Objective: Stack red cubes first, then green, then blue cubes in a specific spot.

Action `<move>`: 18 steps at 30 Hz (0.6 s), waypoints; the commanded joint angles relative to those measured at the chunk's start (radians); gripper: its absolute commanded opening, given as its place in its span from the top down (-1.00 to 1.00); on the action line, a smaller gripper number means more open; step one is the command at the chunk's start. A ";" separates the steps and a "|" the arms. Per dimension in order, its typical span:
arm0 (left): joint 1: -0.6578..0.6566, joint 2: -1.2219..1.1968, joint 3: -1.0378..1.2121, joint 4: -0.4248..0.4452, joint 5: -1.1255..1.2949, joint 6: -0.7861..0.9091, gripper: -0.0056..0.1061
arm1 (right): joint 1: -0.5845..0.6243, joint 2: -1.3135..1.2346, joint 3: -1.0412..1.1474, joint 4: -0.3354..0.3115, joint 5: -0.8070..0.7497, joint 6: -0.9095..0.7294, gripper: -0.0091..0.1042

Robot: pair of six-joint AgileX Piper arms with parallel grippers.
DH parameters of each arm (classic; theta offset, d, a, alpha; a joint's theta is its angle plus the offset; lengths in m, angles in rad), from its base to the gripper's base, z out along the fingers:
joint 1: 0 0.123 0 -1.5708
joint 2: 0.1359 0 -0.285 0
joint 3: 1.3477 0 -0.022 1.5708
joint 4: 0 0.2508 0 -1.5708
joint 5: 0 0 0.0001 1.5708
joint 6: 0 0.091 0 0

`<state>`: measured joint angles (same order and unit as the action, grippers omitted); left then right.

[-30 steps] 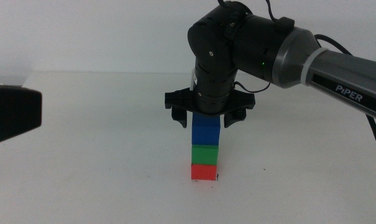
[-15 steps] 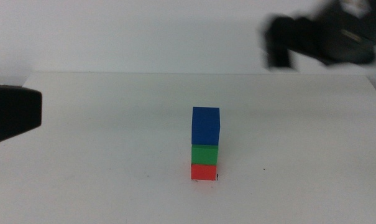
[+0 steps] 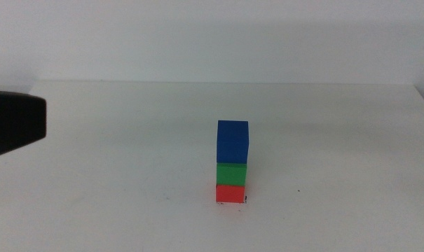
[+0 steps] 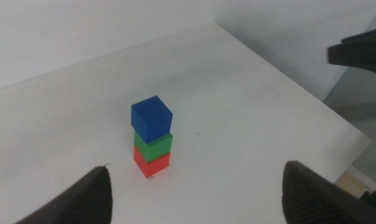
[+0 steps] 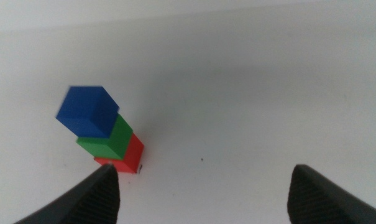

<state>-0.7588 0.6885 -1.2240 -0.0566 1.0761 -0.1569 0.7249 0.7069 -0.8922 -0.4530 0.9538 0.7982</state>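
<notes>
Red cube point(image 3: 230, 192): plain matte red. Green cube point(image 3: 231, 173): plain matte green. Blue cube point(image 3: 233, 141): plain dark blue. Table point(image 3: 127, 154): white, unpatterned, a few tiny dark marks point(image 3: 298, 190). Gripper jaws: dark, nearly black.

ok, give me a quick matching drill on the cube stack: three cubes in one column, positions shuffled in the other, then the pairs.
Column 1:
1. red cube
2. green cube
3. blue cube

Column 2:
A. top of the stack
B. bottom, on the white table
C. middle

Pairs: 1-B, 2-C, 3-A. Both end effectors are open and clear of the stack.
</notes>
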 commanded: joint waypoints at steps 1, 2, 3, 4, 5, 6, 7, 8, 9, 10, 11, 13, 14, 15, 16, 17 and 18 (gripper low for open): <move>0.001 0.000 0.003 0.009 -0.019 0.002 -0.78 | -0.043 -0.057 0.048 0.020 -0.067 -0.073 -0.72; 0.001 0.000 0.003 0.031 -0.019 0.002 -0.78 | -0.072 -0.075 0.067 0.050 -0.097 -0.114 -0.72; 0.001 0.000 0.003 0.048 -0.019 0.002 -0.78 | -0.117 -0.092 0.091 0.090 -0.142 -0.158 -0.72; 0.001 0.002 0.003 0.057 -0.019 0.002 -0.78 | -0.171 -0.108 0.119 0.141 -0.196 -0.215 -0.72; 0.001 0.002 0.003 0.057 -0.019 0.002 -0.78 | -0.218 -0.120 0.145 0.204 -0.247 -0.267 -0.72; 0.001 0.002 0.003 0.062 -0.019 0.002 -0.78 | -0.283 -0.133 0.180 0.289 -0.310 -0.347 -0.72; 0.001 0.002 0.003 0.070 -0.019 0.002 -0.78 | -0.349 -0.141 0.216 0.385 -0.371 -0.442 -0.72; 0.001 0.002 0.003 0.074 -0.019 0.002 -0.78 | -0.414 -0.143 0.243 0.460 -0.407 -0.533 -0.72; 0.001 0.002 0.003 0.074 -0.019 0.002 -0.78 | -0.474 -0.143 0.272 0.538 -0.433 -0.608 -0.72; 0.001 0.002 0.003 0.074 -0.019 0.002 -0.78 | -0.528 -0.143 0.295 0.589 -0.448 -0.663 -0.72; 0.001 0.002 0.003 0.074 -0.019 0.002 -0.78 | -0.564 -0.143 0.314 0.607 -0.454 -0.682 -0.72; 0.001 0.002 0.003 0.084 -0.019 0.002 -0.78 | -0.631 -0.143 0.329 0.602 -0.455 -0.695 -0.72; 0.001 0.002 0.003 0.084 -0.019 0.002 -0.78 | -0.646 -0.143 0.329 0.581 -0.455 -0.695 -0.72; 0.001 0.002 0.003 0.084 -0.019 0.002 -0.78 | -0.654 -0.143 0.329 0.562 -0.455 -0.695 -0.72; 0.001 0.002 0.003 0.084 -0.019 0.002 -0.78 | -0.656 -0.143 0.329 0.558 -0.455 -0.695 -0.72; 0.001 0.002 0.003 0.084 -0.019 0.002 -0.78 | -0.656 -0.143 0.329 0.560 -0.450 -0.695 -0.72; 0.001 0.002 0.003 0.084 -0.019 0.002 -0.78 | -0.654 -0.143 0.329 0.570 -0.442 -0.695 -0.72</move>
<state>-0.7588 0.6885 -1.2240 0.0213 1.0721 -0.1569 0.0797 0.5680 -0.5698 0.1157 0.5214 0.1214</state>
